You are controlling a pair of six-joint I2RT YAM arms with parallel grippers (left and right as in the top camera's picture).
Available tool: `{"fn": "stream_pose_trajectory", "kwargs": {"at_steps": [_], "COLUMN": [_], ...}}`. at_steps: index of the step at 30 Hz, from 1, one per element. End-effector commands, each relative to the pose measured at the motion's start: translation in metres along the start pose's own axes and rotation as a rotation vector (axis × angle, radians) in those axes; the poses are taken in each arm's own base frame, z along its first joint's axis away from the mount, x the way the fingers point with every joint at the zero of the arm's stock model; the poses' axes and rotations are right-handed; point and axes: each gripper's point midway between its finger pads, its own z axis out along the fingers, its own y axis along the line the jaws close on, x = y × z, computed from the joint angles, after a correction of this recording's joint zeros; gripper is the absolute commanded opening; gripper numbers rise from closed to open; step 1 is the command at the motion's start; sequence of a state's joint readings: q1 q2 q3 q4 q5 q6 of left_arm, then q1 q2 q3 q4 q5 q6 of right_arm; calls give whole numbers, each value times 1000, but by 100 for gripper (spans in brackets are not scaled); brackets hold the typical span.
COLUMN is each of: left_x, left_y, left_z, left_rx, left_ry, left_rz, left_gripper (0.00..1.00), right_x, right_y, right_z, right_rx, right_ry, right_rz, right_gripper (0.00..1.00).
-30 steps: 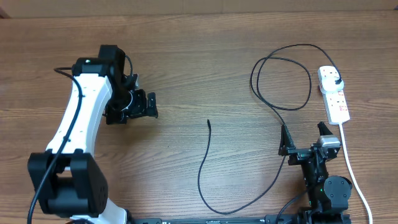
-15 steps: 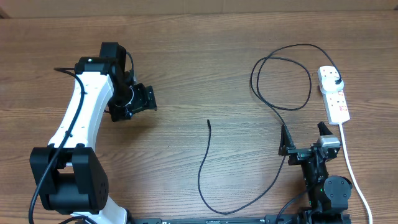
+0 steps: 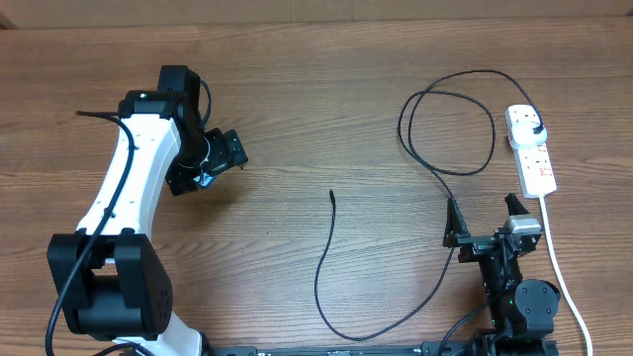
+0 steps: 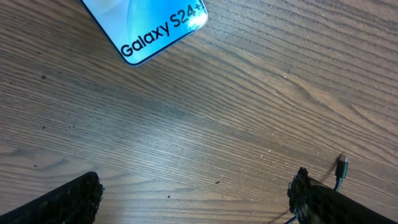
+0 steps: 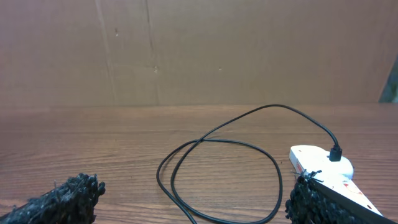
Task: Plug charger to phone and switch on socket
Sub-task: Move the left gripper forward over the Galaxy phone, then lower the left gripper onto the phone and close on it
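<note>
The phone (image 4: 149, 25) lies flat on the wood at the top left of the left wrist view, its cyan screen reading "Galaxy S24+". In the overhead view it is hidden under the left arm. My left gripper (image 3: 235, 153) (image 4: 196, 199) is open and empty, hovering just short of the phone. The charger's thin black cable (image 3: 318, 277) has its connector tip (image 3: 331, 194) (image 4: 341, 167) free on the table. The cable loops (image 5: 217, 180) and its black plug (image 3: 534, 127) (image 5: 336, 152) sits in the white socket strip (image 3: 534, 163) (image 5: 317, 163). My right gripper (image 3: 483, 220) (image 5: 193, 199) is open and empty near the strip.
The strip's thick white cord (image 3: 559, 267) runs down the right side toward the table's front edge. A brown cardboard wall (image 5: 199, 50) stands behind the table. The cable's lower bend (image 3: 376, 334) lies near the front edge.
My left gripper has shifted a little toward the far side of the table and turned slightly. The right arm, cable and strip have not moved.
</note>
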State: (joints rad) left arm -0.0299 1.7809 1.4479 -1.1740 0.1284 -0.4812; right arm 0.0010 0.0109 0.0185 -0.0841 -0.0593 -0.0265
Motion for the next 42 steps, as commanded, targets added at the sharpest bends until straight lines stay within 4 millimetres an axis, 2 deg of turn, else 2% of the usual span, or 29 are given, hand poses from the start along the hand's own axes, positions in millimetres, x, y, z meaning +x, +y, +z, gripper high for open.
{"fn": "stream_pose_trajectory", "kwargs": {"at_steps": [1,4,9,17,25,30,42], "left_x": [-8,-7,-14,-23,-33,-34,-38], "left_y": [-1,0,14,17,36,60,54], "left_z": [-3,-3,-4,-13,-36,-49,-47], "left_rx": [1,-3,-76,-72,-140,-275,-244], "left_ry": [-19,-18,-74,-102,-164,-228,-233], "left_rz": [-52,-130,-328,-401,-538,-630,-625], "left_gripper": [100,100,100,100,100,100,100], "right_x": [3,3,3,3,3,3,3], "right_y": [-1,-1,-1,-1,-1,-1,-1], "right_z": [0,0,0,0,0,0,0], "right_rx": [8,8,8,8,8,8,8], "right_ry": [0,-1,0,-1,-1,-1,-1], "right_rz": [3,3,3,3,3,3,3], "right_gripper": [100,100,100,100,100,100,100]}}
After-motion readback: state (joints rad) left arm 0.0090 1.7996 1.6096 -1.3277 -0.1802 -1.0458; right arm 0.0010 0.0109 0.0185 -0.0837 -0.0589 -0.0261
